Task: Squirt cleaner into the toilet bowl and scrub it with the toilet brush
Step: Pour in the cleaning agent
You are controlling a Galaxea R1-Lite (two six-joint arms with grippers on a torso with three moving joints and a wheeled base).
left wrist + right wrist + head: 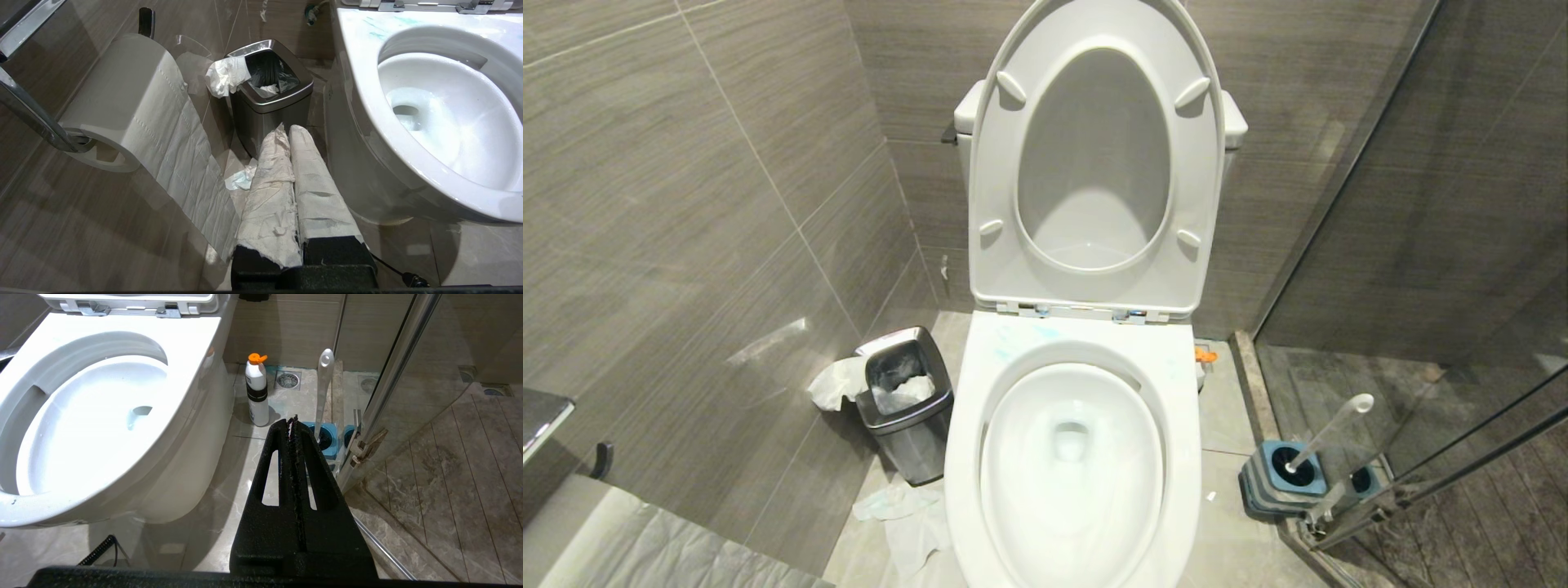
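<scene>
Toilet bowl (1074,457) centre, seat raised; toilet brush (1327,433) in holder, floor right; left gripper (288,132) and right gripper (292,422) both closed, empty; risk: brush's thin handle toppling against the glass door (1462,245) if nudged.

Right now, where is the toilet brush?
In the head view, the toilet brush stands in its blue-topped holder on the floor right of the toilet bowl, beside the glass door.
</scene>
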